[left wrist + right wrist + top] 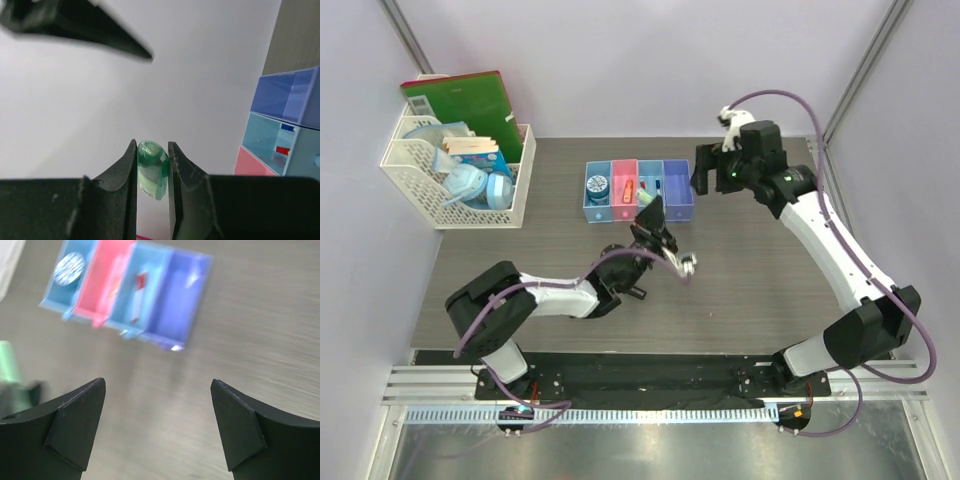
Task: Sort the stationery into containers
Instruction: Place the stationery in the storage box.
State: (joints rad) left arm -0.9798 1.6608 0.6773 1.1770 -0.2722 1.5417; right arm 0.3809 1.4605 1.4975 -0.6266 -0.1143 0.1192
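Observation:
The containers [638, 190] are a joined row of blue, pink, light blue and purple bins at the table's back centre. A round blue item lies in the blue bin, an orange item [625, 187] in the pink bin, and markers [650, 185] in the light blue bin. My left gripper [650, 213] hovers at the front edge of the bins, shut on a green highlighter [151, 167] whose clear green end pokes out between the fingers. My right gripper [712, 172] is open and empty, raised just right of the purple bin [182, 295]. The right wrist view shows the round blue item [69, 267] and a red-capped marker [139, 290].
A white lattice basket [455, 170] with masks and papers stands at the back left, with a green folder [460, 100] in it. Walls close off the left, back and right. The left wrist view shows the purple bin [290, 95] and the light blue bin [270, 145] at its right edge.

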